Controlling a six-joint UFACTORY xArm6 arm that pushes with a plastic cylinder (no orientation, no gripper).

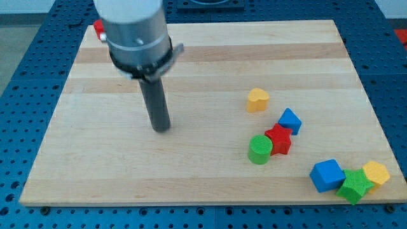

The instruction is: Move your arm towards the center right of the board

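Tip (161,129) seen left of centre on bench (210,51) | end effector: bare rod, holding nothing | blocks judged light, slidable; none needs pushing.

Tip (162,129) sits left of centre on the surface (210,57), well apart from every block. Right of centre: yellow heart block (257,100) alone; below it a touching trio, blue block (290,120) rightmost, red star block (278,139) middle, green cylinder (259,149) leftmost. Bottom-right corner: blue cube (327,175), green star block (355,186), yellow hexagon block (376,173) bunched together. Red block (98,28) at top-left edge, partly hidden behind the arm.
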